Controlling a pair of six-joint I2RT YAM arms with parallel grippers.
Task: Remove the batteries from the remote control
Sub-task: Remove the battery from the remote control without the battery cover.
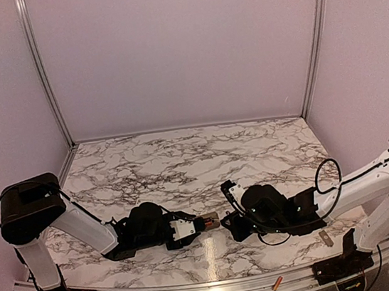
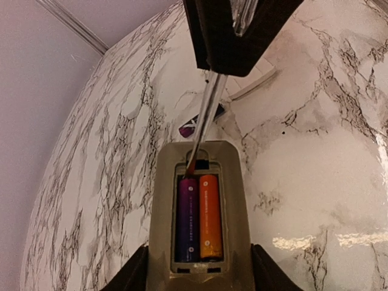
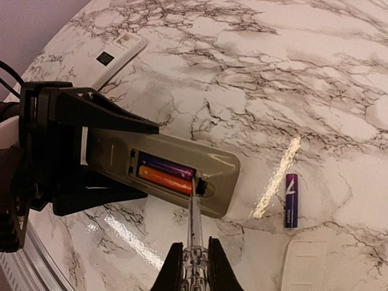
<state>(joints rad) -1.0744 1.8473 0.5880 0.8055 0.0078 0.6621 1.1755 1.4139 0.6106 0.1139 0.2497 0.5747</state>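
My left gripper (image 2: 199,280) is shut on a grey-beige remote control (image 2: 236,200), gripping its sides and holding its open compartment face up. Two batteries lie side by side inside, one purple (image 2: 187,218) and one orange (image 2: 210,215). My right gripper (image 3: 195,270) is shut on a clear thin tool (image 3: 195,227). The tool's tip rests at the compartment's end, against the purple cell. From above, both grippers (image 1: 191,226) (image 1: 232,221) meet over the remote (image 1: 209,222) near the table's front edge.
A loose purple battery (image 3: 291,200) lies on the marble right of the remote, with a flat white cover (image 3: 303,267) beside it. A white remote (image 3: 118,57) lies farther back. An orange cell (image 1: 276,283) rests on the front rail.
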